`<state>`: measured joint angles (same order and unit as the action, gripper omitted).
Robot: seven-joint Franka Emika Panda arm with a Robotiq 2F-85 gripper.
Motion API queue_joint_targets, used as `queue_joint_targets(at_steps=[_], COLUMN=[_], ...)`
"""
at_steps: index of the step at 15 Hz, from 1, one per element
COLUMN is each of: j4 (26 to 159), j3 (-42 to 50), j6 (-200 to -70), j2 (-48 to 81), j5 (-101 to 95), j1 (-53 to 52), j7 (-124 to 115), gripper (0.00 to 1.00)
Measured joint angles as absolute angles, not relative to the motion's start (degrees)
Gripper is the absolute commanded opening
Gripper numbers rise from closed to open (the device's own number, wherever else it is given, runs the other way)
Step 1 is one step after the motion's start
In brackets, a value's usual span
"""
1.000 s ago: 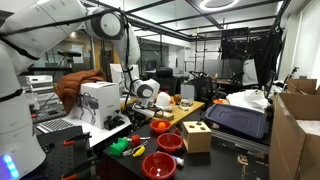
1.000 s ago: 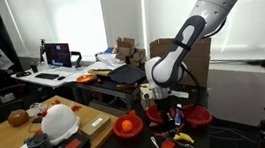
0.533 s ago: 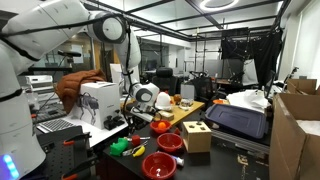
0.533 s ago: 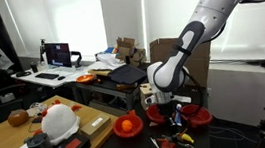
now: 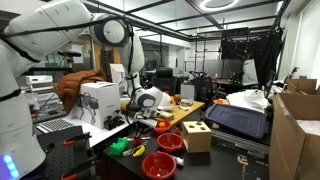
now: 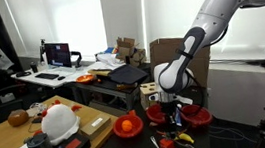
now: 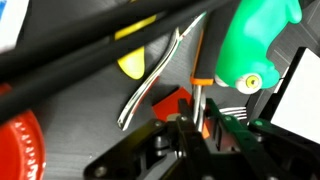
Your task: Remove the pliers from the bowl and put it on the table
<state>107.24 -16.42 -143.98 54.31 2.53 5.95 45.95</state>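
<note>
Pliers (image 7: 150, 78) | long axis diagonal in wrist view, lower-left to upper-right | gripper (image 7: 195, 125) clenched on them

I have the arm (image 5: 60, 25) arched high and folded over, with the wrist turned straight down. The gripper (image 5: 144, 120) hangs low at its end. In the wrist view its jaws are pinched together on the thin metal end of the pliers (image 7: 198, 65).

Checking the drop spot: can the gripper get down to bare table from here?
Probably yes: the gripper hangs low and bare table shows beside the red block just below; watch the metal tool and green object nearby.
</note>
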Motion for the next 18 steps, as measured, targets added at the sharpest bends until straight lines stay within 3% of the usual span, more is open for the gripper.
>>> queue_joint_targets(at_steps=[13, 18], j4=[108.1, 109.5], j3=[-16.8, -14.3], j6=[-154.4, -164.0], j2=[54.8, 57.9], j5=[2.5, 0.0], j1=[9.5, 7.5], j7=[45.3, 42.8], gripper=[0.05, 0.05])
